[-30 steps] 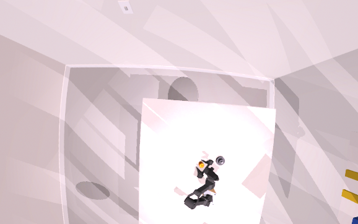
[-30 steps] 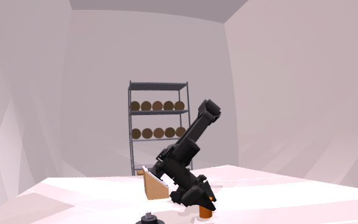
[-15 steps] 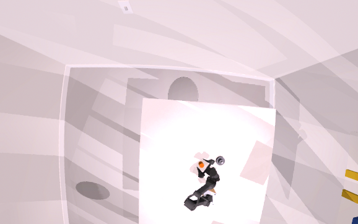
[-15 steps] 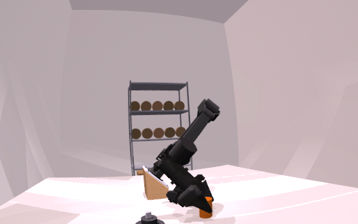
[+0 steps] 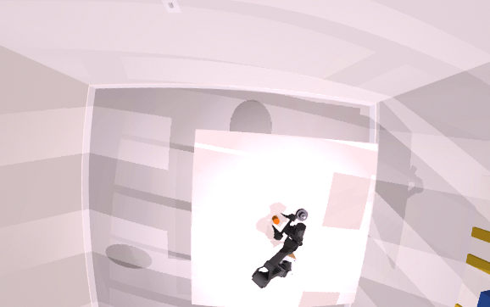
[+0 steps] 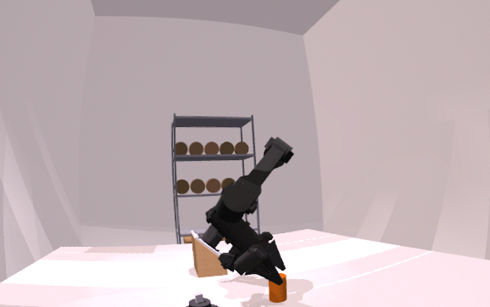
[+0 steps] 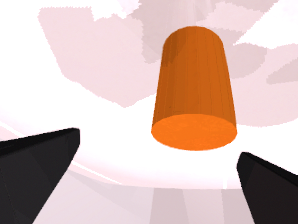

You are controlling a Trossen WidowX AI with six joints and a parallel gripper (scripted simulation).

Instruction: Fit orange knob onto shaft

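The orange knob (image 5: 275, 220) (image 6: 277, 290) (image 7: 195, 85) stands upright on the table. Its bright top face shows in the wrist view and has no hole; its underside is hidden. My gripper (image 5: 278, 220) (image 6: 281, 276) (image 7: 160, 149) is open and tilted, its fingertips around the height of the knob's top and holding nothing. In the wrist view the knob lies ahead of the fingers, right of the middle of the gap. The dark round pedestal (image 5: 297, 215) (image 6: 206, 304) stands beside the gripper, with the silver shaft (image 6: 198, 298) upright on it. The shaft's flat side cannot be made out.
A wooden block with a pale sloping top (image 6: 208, 259) stands on the table (image 5: 229, 191) (image 6: 106, 271) near the arm's base, partly under the arm (image 5: 275, 259) (image 6: 239, 195). A metal shelf rack (image 6: 212, 122) with round items stands behind the table.
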